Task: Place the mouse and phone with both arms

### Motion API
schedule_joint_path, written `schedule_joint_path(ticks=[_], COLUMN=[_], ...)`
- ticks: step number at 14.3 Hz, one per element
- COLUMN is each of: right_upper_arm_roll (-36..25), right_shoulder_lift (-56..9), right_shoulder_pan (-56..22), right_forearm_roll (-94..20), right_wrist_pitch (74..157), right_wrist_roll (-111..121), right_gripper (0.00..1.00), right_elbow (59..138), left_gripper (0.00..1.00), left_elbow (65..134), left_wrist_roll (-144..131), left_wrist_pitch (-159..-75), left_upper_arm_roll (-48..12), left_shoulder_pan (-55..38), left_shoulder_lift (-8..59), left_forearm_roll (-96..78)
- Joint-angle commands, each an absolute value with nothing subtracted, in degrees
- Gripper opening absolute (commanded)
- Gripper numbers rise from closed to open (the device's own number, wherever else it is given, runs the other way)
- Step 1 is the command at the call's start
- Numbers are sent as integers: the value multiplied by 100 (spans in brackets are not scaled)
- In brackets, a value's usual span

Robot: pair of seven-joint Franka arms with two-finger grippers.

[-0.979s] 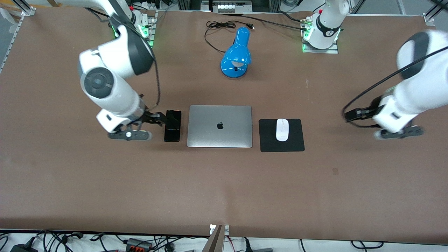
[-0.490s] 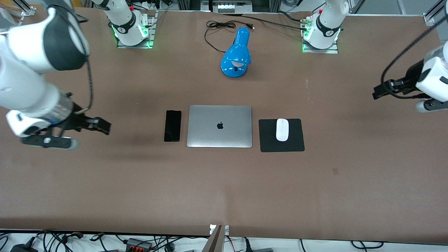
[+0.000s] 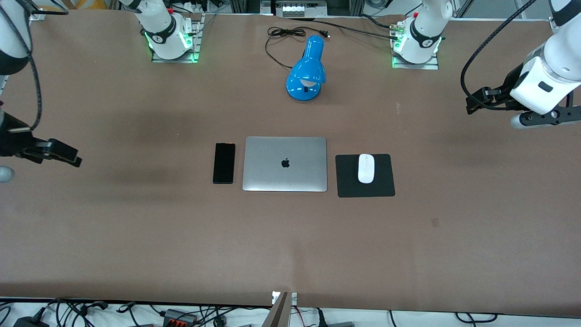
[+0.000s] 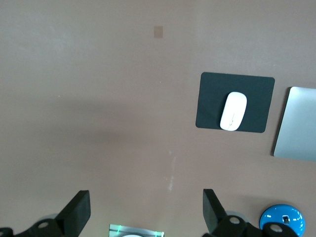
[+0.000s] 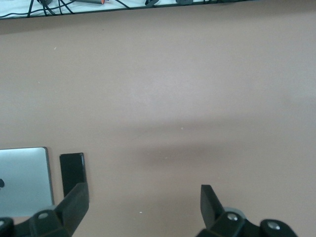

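Note:
The black phone lies flat on the table beside the closed silver laptop, toward the right arm's end. The white mouse rests on a square black pad beside the laptop, toward the left arm's end. My right gripper is open and empty above the table's right arm's end, well clear of the phone. My left gripper is open and empty above the left arm's end, well clear of the mouse. In the wrist views each gripper has bare table between its fingers.
A blue desk lamp lies farther from the front camera than the laptop, its black cable coiled near the arms' bases. The pad, laptop and lamp show in the left wrist view.
My right gripper has drawn away toward the right arm's end. My left gripper has risen and moved toward its base. Phone and mouse have not moved.

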State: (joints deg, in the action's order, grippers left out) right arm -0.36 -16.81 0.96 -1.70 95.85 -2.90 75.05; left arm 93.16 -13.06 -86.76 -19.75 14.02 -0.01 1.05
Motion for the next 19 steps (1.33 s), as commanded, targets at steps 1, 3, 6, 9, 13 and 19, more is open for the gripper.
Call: schedule_joint_path(ticks=[1,3,6,9,13,19], right_upper_arm_roll=[-53,-9,-9,-9,-9,-44], right_shoulder_lift=[-1477,-1372,-1179,-591,52,307], right_shoulder_pan=[149,316,299,281,281,290], right_forearm_roll=[-193,-167,34,166,176,97], right_wrist_pitch=[9492,9466,9510,10000,10406,9949], right_wrist_roll=[-9,114,114,210,431,369], right_gripper=[100,100,100,100,100,100], right_elbow=[7550,7725,8005,9005,10035,10117], left_gripper=[100,100,100,100,100,100], left_elbow=[9334,9325,9325,9325,9325,9316], left_wrist_roll=[-1143,-933,-896,-896,-888,-861], left_wrist_pitch=[-8807,-8763,-8850,-8859,-8833,-8815], left_upper_arm_roll=[-1978,-1969,-1960,-1969,-1969,-1969], left_shoulder_pan=[1476,1485,1529,1529,1529,1529], left_shoulder_lift=[-97,-88,-88,-88,-88,-88], left_forearm_roll=[97,88,88,88,88,88])
